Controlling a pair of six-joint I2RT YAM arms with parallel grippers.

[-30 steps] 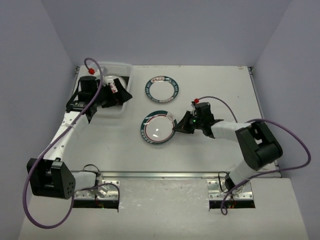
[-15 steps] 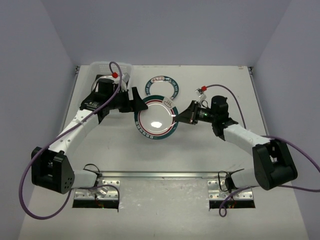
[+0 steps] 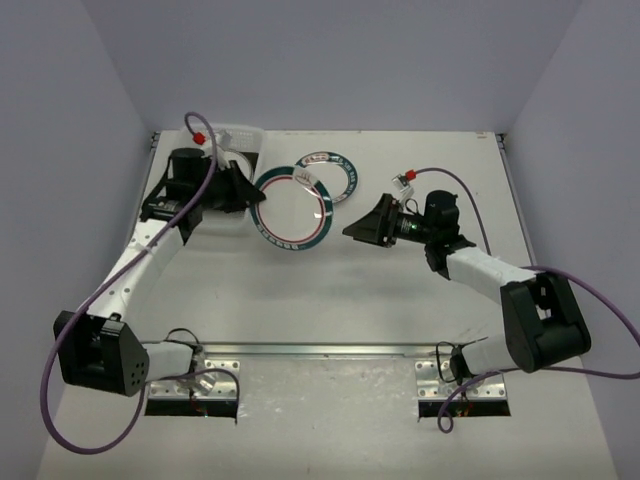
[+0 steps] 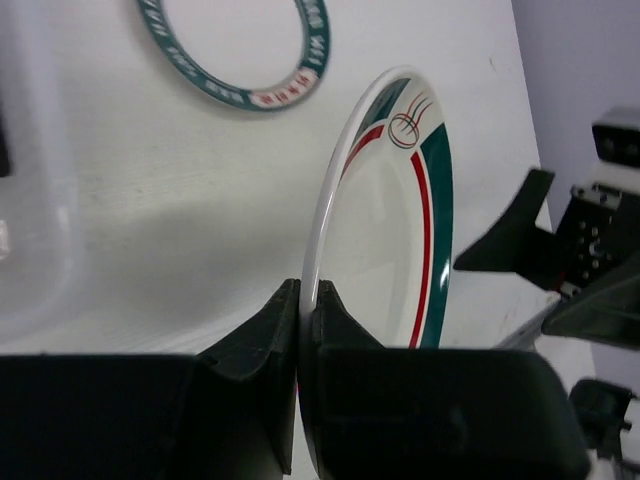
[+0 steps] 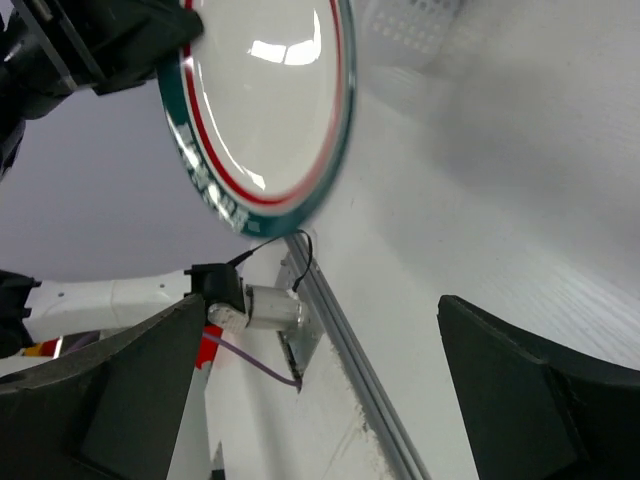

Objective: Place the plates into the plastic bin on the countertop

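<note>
- Grip first: the left gripper (image 4: 300, 300) is clamped tight on the near rim of a plate (image 4: 390, 230), one finger on each side of the thin edge; a rim pinch is probably the only hold a flat dish offers.
- The plate hangs clear of the countertop (image 3: 400, 290), tipped only part way, its white face and red-and-teal band turned towards the right arm; my guess is that the tilt comes from the sideways wrist and also suits a narrow opening.
- The right gripper (image 3: 360, 222) stands wide open and holds nothing; it sits just right of the plate, apart from it, jaws aimed at the far rim; this reads as a hand-over, with the load on the arm nearer the goal.
- The bin (image 3: 240, 132) sits at the far left corner, just behind the left gripper; the arm hides most of it, so I cannot tell what lies inside.
- A second plate (image 3: 338, 178) lies flat on the countertop beyond the carried one; from above they seem to overlap, but the left wrist view shows bare surface between them.
- Judgement: the step in hand is the carry to the bin; the next move calls for a swing left and back, then a careful lowering; the rim could catch the bin wall or slip in so slim a pinch.
</note>
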